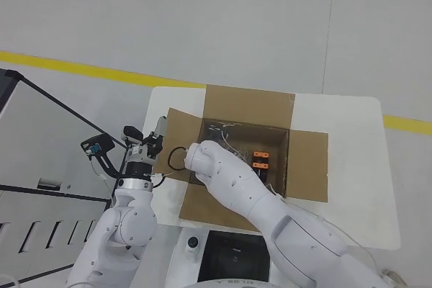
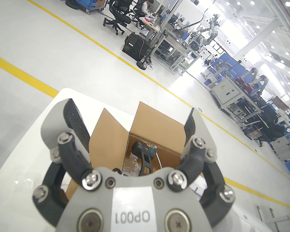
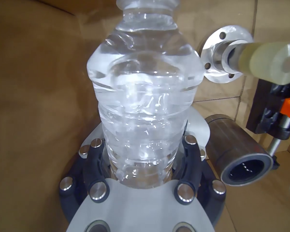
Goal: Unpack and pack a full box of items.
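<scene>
Cardboard box (image 1: pixel 248 104) open on the white table (image 1: pixel 345 122), with the right gripper (image 3: pixel 145 150) inside it, clamped on a clear water bottle (image 3: pixel 145 85).
Seen from above, the box sits mid-table with its flaps spread, and the right arm crosses the 6 o'clock flap to dip in near the 9 o'clock wall. In the box near the bottle are a steel sleeve (image 3: pixel 241 155), a flanged metal shaft (image 3: pixel 220 56) and a black-and-orange clamp (image 3: pixel 280 112). The left gripper (image 2: pixel 131 112) hangs at the box's 9 o'clock, just outside the flap, jaws spread wide and holding nothing.
</scene>
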`<move>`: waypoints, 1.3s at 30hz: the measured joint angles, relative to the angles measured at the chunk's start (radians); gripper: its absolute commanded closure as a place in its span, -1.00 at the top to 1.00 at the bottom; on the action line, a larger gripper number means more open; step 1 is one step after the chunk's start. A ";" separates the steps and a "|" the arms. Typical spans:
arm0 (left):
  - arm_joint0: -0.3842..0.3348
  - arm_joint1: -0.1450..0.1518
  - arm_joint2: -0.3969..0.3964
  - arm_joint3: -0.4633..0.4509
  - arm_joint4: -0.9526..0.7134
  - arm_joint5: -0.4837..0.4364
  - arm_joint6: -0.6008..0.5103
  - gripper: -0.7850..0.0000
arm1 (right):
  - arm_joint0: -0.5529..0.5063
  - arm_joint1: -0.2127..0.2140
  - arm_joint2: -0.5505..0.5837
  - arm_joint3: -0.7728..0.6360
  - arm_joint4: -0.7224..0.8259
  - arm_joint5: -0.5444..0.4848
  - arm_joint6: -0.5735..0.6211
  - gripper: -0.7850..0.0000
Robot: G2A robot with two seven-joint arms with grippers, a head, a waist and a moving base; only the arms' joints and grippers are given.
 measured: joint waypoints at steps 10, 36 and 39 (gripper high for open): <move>0.000 0.000 0.000 0.000 0.000 0.000 0.000 1.00 | -0.066 0.059 0.014 -0.194 -0.214 0.009 0.133 -1.00; 0.000 0.000 0.000 0.000 0.000 0.000 0.000 1.00 | -0.671 0.203 0.396 -1.331 -1.227 -0.424 0.640 -1.00; 0.000 0.000 0.000 0.000 0.000 0.000 0.000 1.00 | -0.692 0.205 0.447 -1.450 -1.237 -0.497 0.714 -1.00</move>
